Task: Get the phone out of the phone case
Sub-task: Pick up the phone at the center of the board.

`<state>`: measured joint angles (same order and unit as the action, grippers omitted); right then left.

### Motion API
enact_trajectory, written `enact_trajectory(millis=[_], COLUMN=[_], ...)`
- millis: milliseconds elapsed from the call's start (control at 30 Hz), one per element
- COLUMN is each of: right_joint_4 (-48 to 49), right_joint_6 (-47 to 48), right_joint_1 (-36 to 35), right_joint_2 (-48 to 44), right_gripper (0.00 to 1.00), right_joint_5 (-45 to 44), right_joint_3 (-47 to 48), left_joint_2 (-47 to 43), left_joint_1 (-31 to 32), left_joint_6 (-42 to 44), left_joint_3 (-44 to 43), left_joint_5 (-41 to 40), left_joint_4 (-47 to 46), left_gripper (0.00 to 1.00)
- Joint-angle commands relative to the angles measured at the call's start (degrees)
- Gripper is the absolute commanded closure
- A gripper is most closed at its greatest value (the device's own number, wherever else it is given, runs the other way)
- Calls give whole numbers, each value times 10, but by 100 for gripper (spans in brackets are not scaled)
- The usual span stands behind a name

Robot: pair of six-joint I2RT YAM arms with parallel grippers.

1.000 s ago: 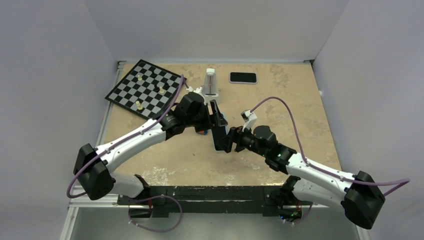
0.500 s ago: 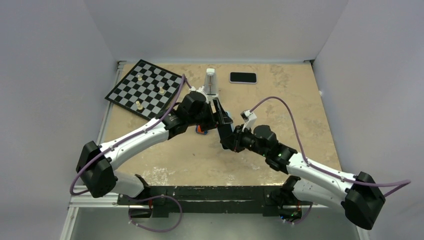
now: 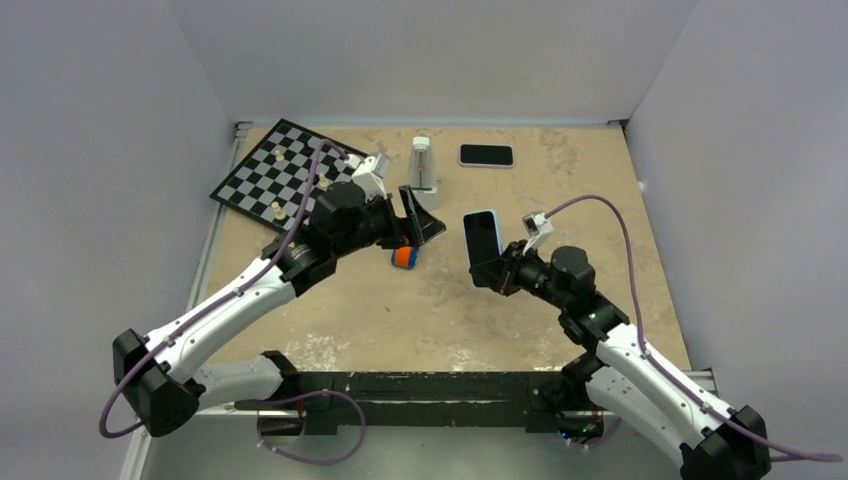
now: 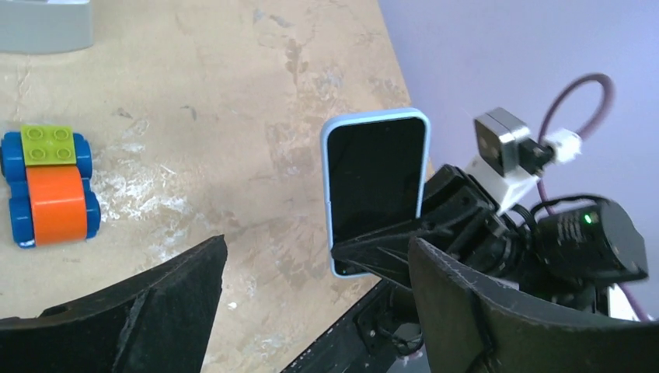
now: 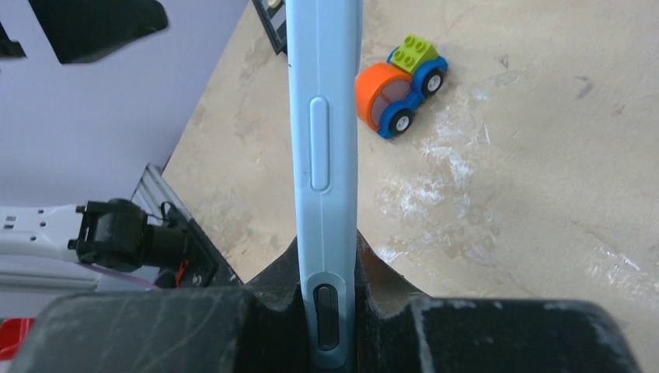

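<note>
**Table** (image 3: pixel 400 320): beige, mottled top with whitish scuffs. It is enclosed at the back and on both sides by plain pale grey walls (image 3: pixel 420 50). A black mounting rail (image 3: pixel 430 387) is fixed along the near edge and carries both arm bases.

**Black-screened phone** (image 4: pixel 374 179): seated in the light-blue rubbery phone case (image 5: pixel 322 116), whose rim is seen all round the screen. The pair is held upright and clear of the table, right of centre. The screen is turned toward the left arm.

**Right end effector** (image 3: pixel 487 272): clamped on the lower end of the phone case, one finger pressed to each broad face. A side button of the case is seen just above the grip.

**Left end effector** (image 3: pixel 420 218): fingers spread wide apart, with nothing held between them. It is raised above the table left of the phone and apart from it.

**Orange-and-blue brick-built toy car** (image 3: pixel 403 257): topped by a green brick. It rests on the table below the left end effector.

**Black-and-white chessboard** (image 3: pixel 290 175): laid at the far left corner with a few small pieces on it. Its outer corner overhangs the table edge.

**Clear tapered plastic object** (image 3: pixel 423 165): stood at the far centre. What it is cannot be told.

**Second black phone** (image 3: pixel 486 155): laid flat near the back wall, just right of the tapered object.
</note>
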<state>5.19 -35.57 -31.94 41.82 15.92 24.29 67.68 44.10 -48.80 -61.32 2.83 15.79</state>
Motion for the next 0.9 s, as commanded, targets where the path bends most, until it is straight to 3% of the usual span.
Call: enact_trajectory(millis=[0,100,167,300,433,633,867], right_joint_4=[2,-22,-46,-35,83,179,208], right_joint_6=[18,40,52,29,-57,-120,-143], right_joint_1=[30,43,50,57,57,57,57], right_joint_2=[-20,-22,-23,5,23,44,39], right_gripper=[100,100,100,100,100,100,100], right_joint_5=[107,168,186,275,322,317,313], right_joint_3=[33,70,99,139,116,89,86], left_joint_2=[-30,-13,4,36,56,15,-9], left_joint_1=[-45,-106,-132,-133,-111,-47,-38], left_joint_6=[67,7,-61,-149,-187,-105,-116], left_joint_3=[34,73,113,157,167,171,198], left_joint_5=[119,279,351,395,384,302,228], left_joint_4=[-55,-173,-312,-521,-641,-568,-565], left_gripper=[13,15,11,9,7,0,0])
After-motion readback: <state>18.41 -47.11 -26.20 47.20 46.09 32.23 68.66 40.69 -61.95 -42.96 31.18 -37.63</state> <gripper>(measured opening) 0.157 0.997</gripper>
